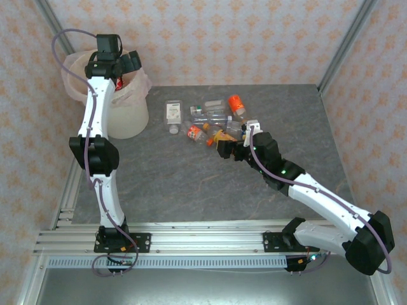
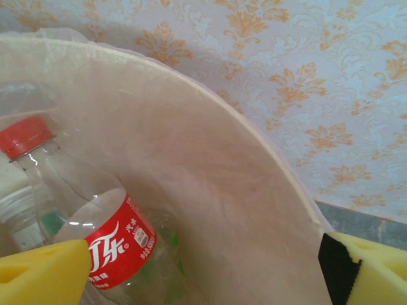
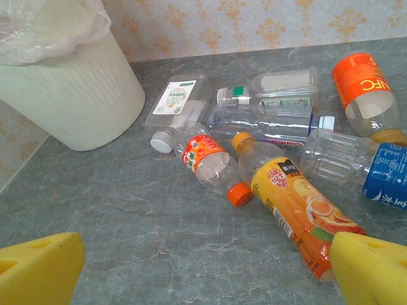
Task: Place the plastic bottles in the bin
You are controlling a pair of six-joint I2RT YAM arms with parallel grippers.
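The cream-white bin [image 1: 131, 116] with its pinkish bag stands at the table's back left. My left gripper [image 1: 124, 63] hangs open over its mouth. In the left wrist view a red-capped, red-labelled bottle [image 2: 113, 244] lies loose inside the bin [image 2: 241, 190], beside the left yellow pad [image 2: 41, 274]. Several bottles [image 1: 210, 121] lie in a heap at mid-table. My right gripper [image 1: 230, 151] is open just short of them, nothing between its pads. Nearest to it lie a yellow-orange juice bottle [image 3: 299, 203] and a small orange-capped bottle [image 3: 210, 162].
Further back in the heap are a white-labelled bottle [image 3: 175, 101], clear bottles [image 3: 273, 89], an orange NFC bottle [image 3: 364, 89] and a blue-labelled one [image 3: 388, 175]. The bin [image 3: 70, 95] sits left of the heap. Patterned walls close the back and sides.
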